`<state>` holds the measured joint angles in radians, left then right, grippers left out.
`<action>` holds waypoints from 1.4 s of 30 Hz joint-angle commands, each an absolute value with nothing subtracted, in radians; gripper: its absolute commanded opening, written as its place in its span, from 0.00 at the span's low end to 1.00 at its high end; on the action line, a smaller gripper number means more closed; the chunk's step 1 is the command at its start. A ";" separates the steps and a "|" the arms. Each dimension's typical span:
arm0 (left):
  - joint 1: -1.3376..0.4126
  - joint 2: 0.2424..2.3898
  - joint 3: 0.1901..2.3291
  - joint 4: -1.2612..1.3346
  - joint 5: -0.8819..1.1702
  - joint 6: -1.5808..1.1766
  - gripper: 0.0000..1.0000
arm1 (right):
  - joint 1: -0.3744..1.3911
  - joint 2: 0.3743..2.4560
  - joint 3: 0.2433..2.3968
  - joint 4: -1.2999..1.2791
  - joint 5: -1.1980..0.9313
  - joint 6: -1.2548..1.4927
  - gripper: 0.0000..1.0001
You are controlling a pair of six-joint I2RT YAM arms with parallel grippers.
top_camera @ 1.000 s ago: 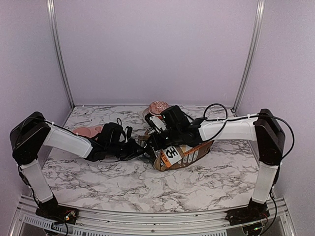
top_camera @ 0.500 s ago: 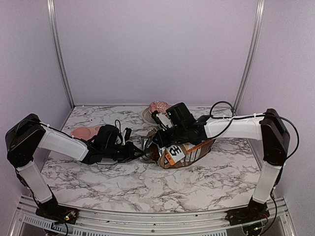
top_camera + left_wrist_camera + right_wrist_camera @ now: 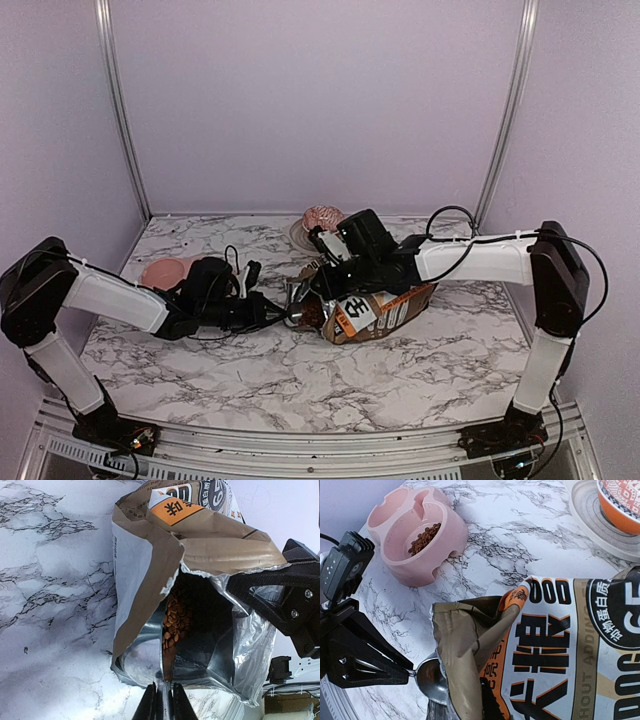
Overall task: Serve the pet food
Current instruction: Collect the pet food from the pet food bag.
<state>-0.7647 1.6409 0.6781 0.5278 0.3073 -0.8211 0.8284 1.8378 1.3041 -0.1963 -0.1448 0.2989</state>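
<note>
Clamping the spoon [image 3: 431, 677] in my left pincer [image 3: 162, 700], bowl at the bag [image 3: 560, 640] mouth beside the pet food [image 3: 176, 620]; my right pincer [image 3: 252, 582] pinches the bag's rim.

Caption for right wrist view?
Left gripper holds a spoon at the mouth of the dog-food bag; kibble lies in the pink double bowl.

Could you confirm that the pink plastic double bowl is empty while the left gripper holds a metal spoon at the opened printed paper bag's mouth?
Not quite: the right wrist view shows reddish-brown kibble pellets in one compartment of the pink plastic double bowl. The rest holds: the left gripper holds the metal spoon at the opened printed paper bag's mouth.
</note>
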 commanded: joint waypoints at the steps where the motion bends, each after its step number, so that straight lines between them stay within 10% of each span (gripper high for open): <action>1: -0.758 1.587 0.663 0.583 0.308 -0.799 0.00 | 0.848 1.831 1.296 -0.277 -0.104 0.293 0.00; 42: -0.732 1.476 0.539 0.658 0.328 -0.910 0.00 | 0.888 1.832 1.315 -0.293 -0.052 0.293 0.00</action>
<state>-0.7383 1.5116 0.5526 0.6239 0.3286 -0.9066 0.8822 1.8378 1.2934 -0.2058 -0.0696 0.2951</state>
